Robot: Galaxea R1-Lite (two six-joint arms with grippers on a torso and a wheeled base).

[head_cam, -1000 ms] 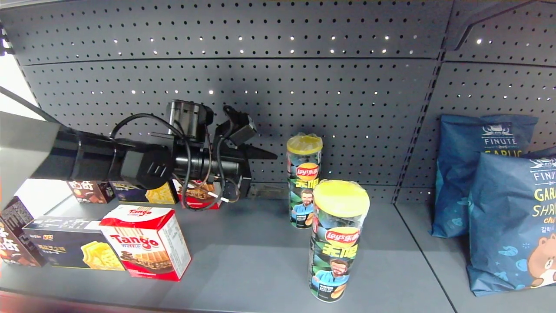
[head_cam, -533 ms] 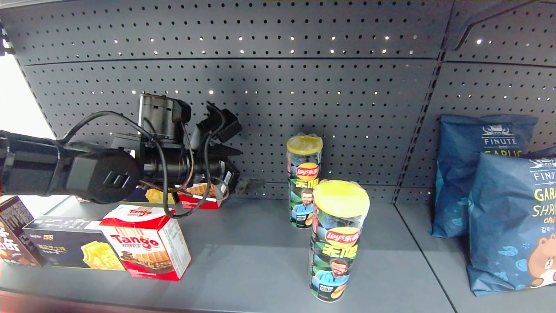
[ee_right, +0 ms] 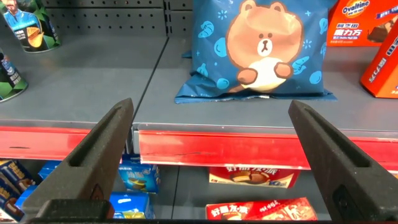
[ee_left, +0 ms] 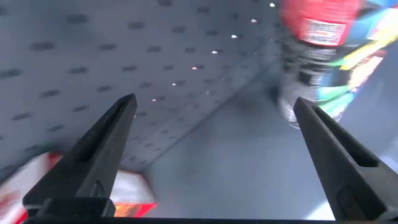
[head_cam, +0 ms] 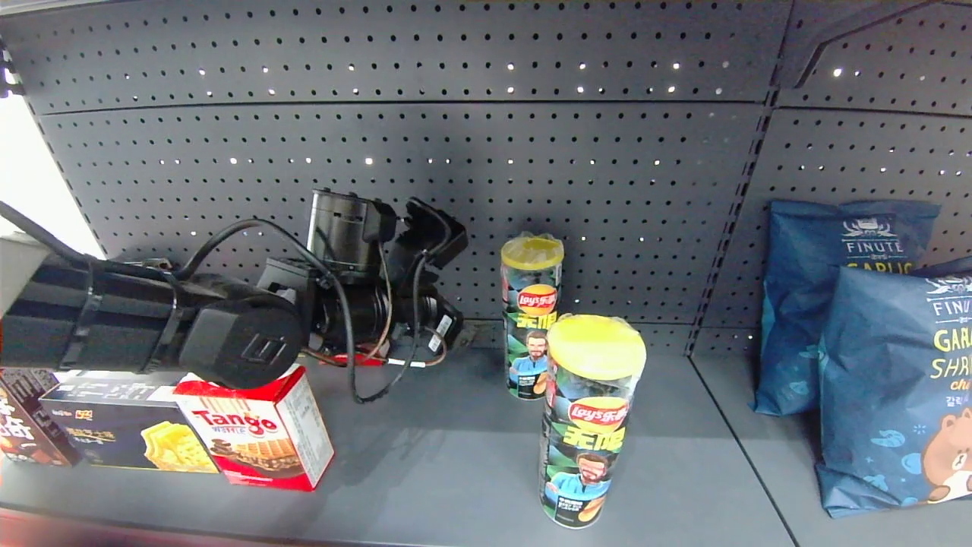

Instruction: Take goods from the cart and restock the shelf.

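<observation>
Front of two blue bags (head_cam: 888, 387) cut off at right edge. Two chip cans (head_cam: 588, 418). Left gripper (ee_left: 214, 102), right gripper (ee_right: 211, 104): fingers spread wide, empty.

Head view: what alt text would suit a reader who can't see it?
A robot arm extends from the left over a grey shelf, its left gripper low at the pegboard wall, beside two yellow-lidded chip cans. Wafer boxes lie front left; blue snack bags stand right.

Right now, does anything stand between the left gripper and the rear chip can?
Nothing visible does. Between the open left gripper and the rear chip can lies only bare shelf floor; the red box sits on the gripper's other side.
</observation>
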